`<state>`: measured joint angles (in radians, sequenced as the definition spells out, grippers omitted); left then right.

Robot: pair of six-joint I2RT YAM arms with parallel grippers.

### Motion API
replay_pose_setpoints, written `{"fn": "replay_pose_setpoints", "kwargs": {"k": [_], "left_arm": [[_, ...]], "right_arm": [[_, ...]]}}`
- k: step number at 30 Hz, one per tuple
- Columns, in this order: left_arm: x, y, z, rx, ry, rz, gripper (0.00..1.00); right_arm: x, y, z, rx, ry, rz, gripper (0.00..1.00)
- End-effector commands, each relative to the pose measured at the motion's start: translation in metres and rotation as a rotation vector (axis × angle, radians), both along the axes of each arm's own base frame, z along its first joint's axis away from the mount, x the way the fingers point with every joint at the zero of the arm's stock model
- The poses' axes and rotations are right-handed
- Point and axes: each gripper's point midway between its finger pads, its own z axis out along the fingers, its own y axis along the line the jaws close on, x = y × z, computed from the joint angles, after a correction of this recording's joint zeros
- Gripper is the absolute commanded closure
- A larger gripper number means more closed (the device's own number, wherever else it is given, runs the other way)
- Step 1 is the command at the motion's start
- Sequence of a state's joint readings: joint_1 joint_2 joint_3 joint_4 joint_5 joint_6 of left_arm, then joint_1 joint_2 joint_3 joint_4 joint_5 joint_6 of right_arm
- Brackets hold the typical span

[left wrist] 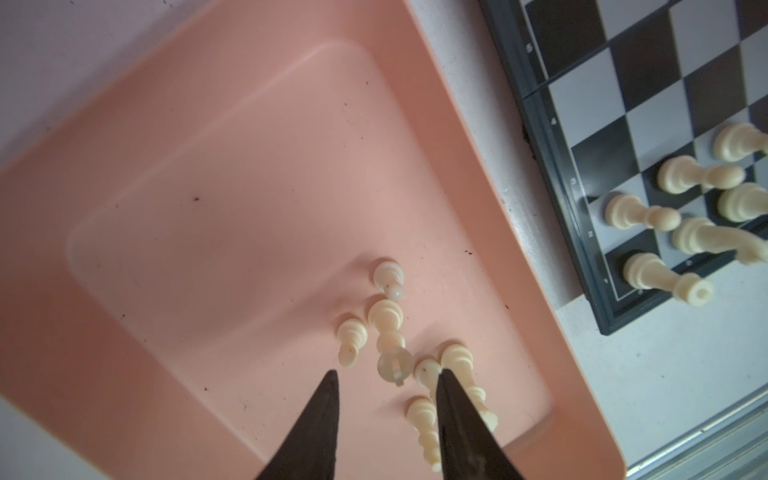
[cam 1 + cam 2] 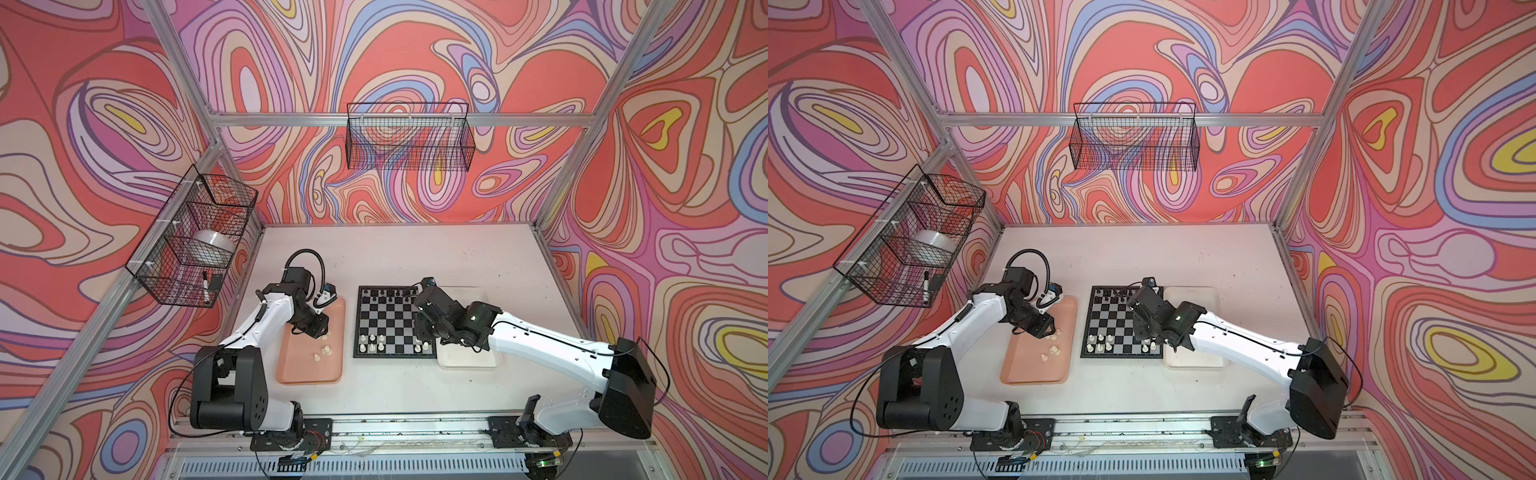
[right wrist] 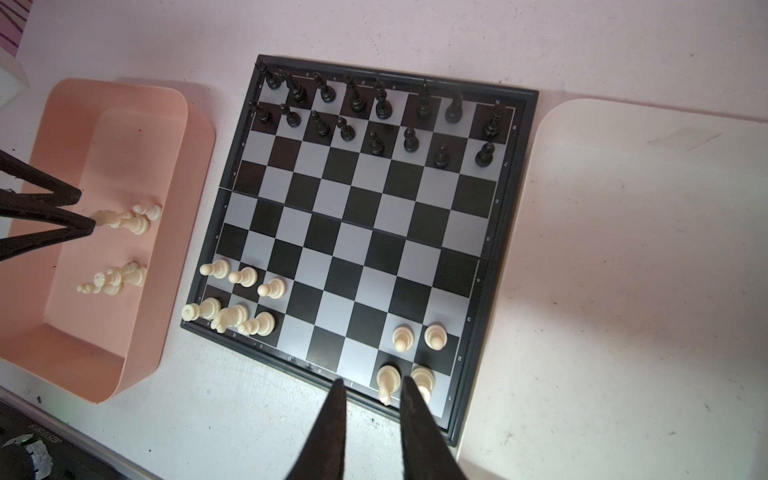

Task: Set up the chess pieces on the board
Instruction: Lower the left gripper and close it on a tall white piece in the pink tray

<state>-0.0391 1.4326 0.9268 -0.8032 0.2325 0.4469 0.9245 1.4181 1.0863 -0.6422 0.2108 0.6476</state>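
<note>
Table (image 2: 395,257): white.
Pink tray (image 2: 299,370): under my left pincer (image 1: 386,374).
Board (image 2: 386,320): under my right pincer (image 3: 372,380).
White tray (image 2: 465,359): beside that pincer.

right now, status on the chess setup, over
Left end effector open above loose white pieces in pink tray. Right end effector open over white end of board. Black rows set. Nothing blocking.
</note>
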Motion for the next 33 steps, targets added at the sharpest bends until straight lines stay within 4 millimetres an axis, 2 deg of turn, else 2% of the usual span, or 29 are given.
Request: {"fn": "replay_pose_setpoints", "kwargs": {"k": [1, 26, 33], "left_arm": [[-0.003, 0.001, -0.006, 0.009, 0.020, -0.025, 0.60], [-0.003, 0.002, -0.016, 0.065, 0.022, -0.053, 0.62], [-0.005, -0.002, -0.017, 0.044, 0.031, -0.061, 0.68]], "right_arm": [[0.001, 0.006, 0.000, 0.003, -0.004, 0.013, 0.77], [0.001, 0.008, -0.006, -0.001, 0.007, 0.019, 0.77], [0.001, 0.009, -0.004, -0.005, 0.006, 0.024, 0.77]]}}
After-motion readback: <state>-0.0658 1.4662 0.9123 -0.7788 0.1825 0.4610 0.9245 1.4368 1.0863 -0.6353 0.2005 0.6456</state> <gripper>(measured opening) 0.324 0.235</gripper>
